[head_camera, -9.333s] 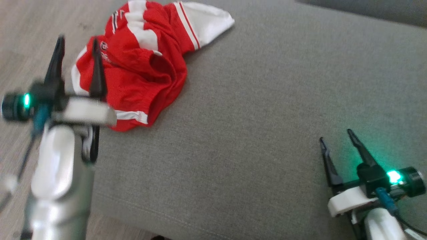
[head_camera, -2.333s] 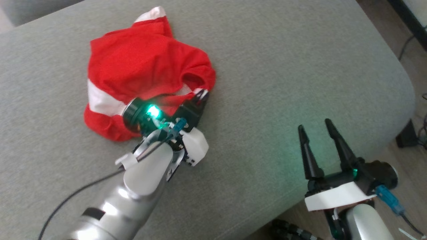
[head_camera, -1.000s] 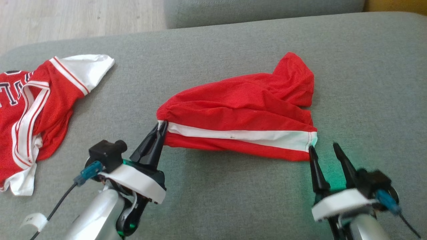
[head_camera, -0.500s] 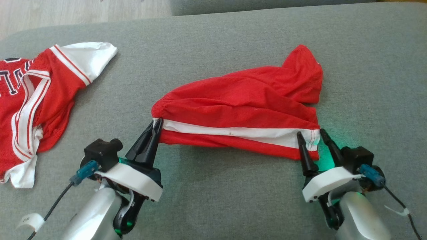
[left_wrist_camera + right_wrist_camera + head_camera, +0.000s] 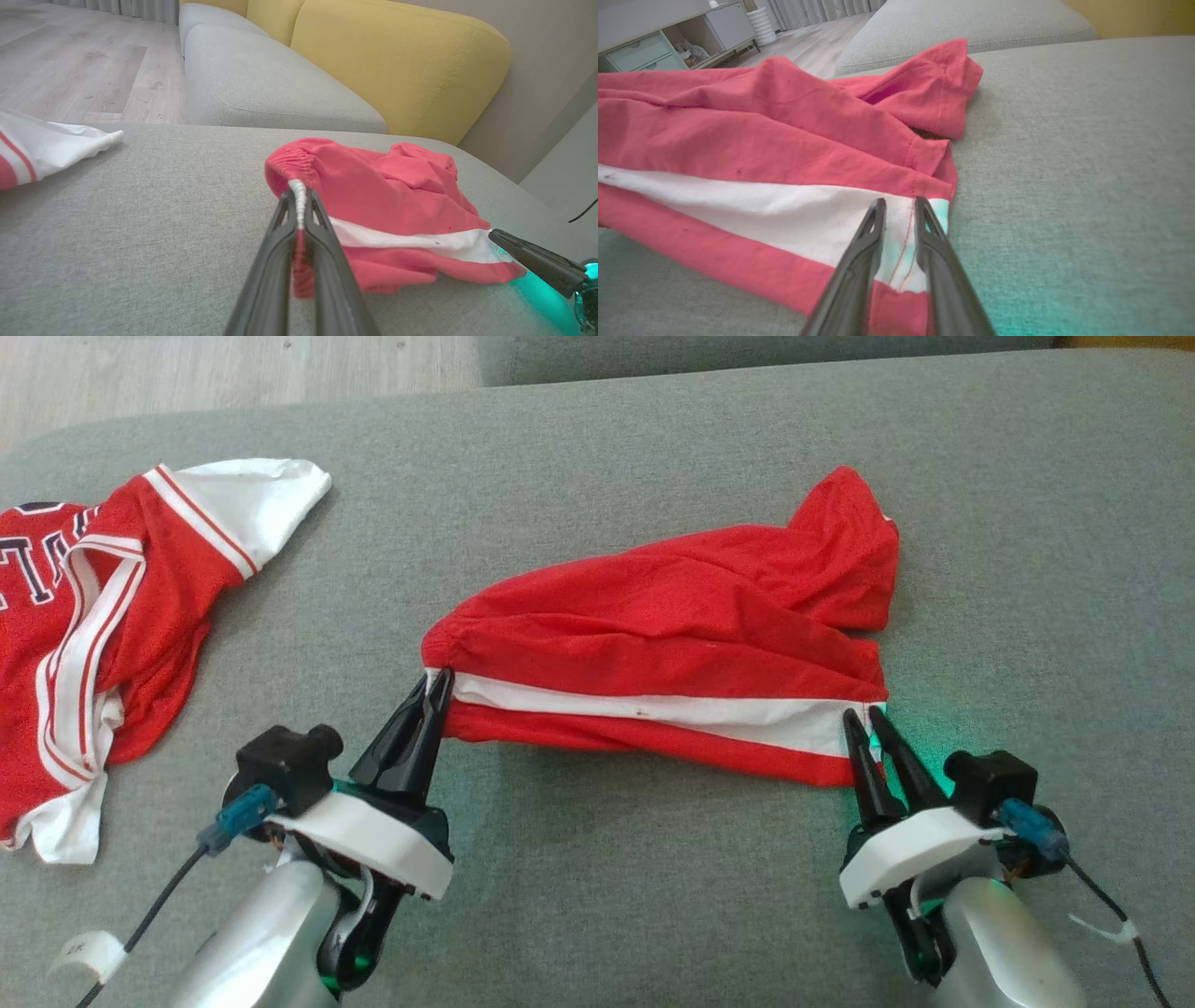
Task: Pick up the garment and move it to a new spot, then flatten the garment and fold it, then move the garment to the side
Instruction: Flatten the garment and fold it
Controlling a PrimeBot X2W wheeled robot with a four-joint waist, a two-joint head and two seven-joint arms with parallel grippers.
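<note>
Shorts (image 5: 672, 644), red with white stripe: rumpled, mid-cushion (image 5: 653, 877). Left gripper (image 5: 434, 683): clamped on waistband end. Right gripper (image 5: 864, 714): jaws narrowed astride the stripe's hem; firm pinch cannot be told. Handling: confirm both grips, lift evenly, draw apart gently to flatten.

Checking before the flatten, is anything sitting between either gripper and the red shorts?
Nothing visible. The left gripper is clamped on the shorts at the waistband end, and the right gripper straddles the hem. The jersey lies apart, to the left.
</note>
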